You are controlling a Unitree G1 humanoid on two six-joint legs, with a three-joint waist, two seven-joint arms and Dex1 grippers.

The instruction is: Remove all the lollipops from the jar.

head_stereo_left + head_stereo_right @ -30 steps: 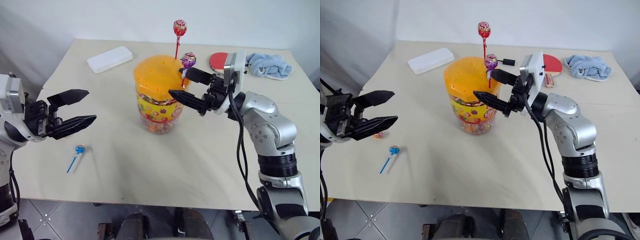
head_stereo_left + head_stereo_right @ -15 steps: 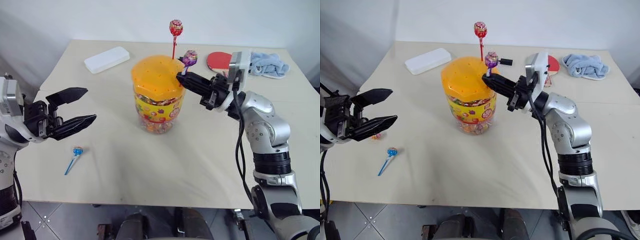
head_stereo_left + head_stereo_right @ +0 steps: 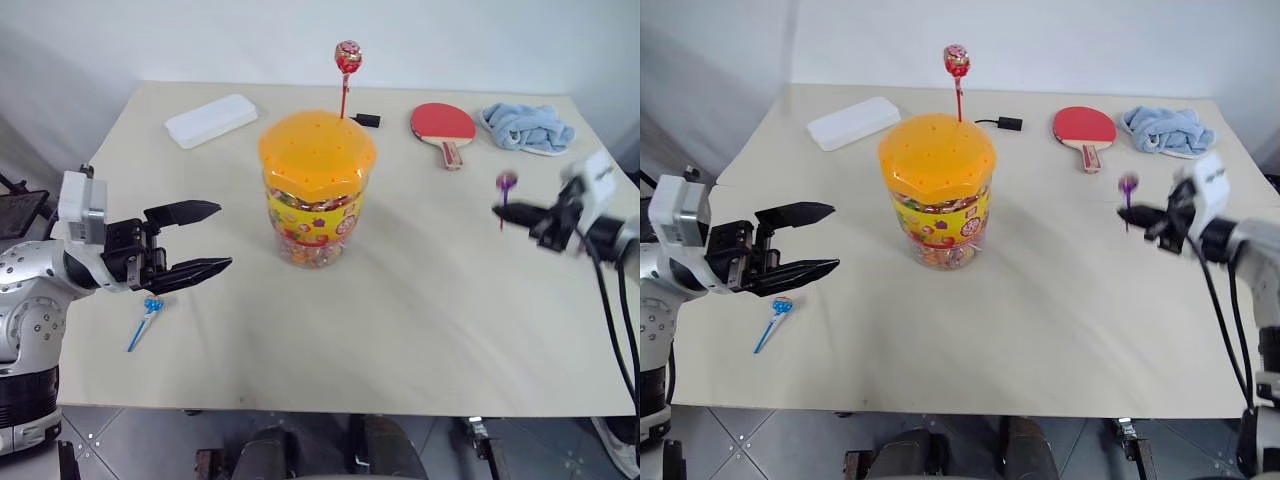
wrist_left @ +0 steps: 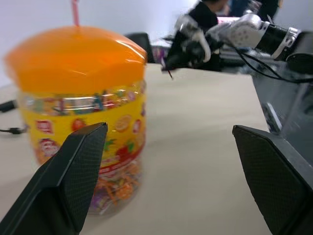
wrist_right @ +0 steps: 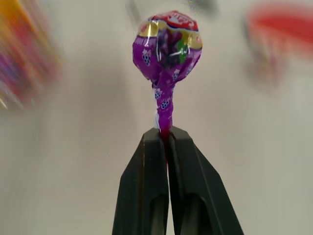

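A: The right tool (image 3: 508, 212) pinches the purple lollipop (image 5: 167, 46) by its stick, well right of the jar (image 3: 317, 190).

B: It should lower it onto bare desk (image 3: 420, 300) before releasing; the left tool (image 3: 205, 240) gapes wide, empty.

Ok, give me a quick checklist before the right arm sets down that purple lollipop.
1. Right gripper shut on the purple lollipop stick: ok.
2. Purple lollipop out of the jar: ok.
3. Bare table below the right gripper, apart from the paddle and towel: ok.
4. Left gripper open, beside the jar, not touching it: ok.
5. Jar emptied: not ok, the red lollipop stands in the lid.
6. Blue lollipop lies on the table: ok.
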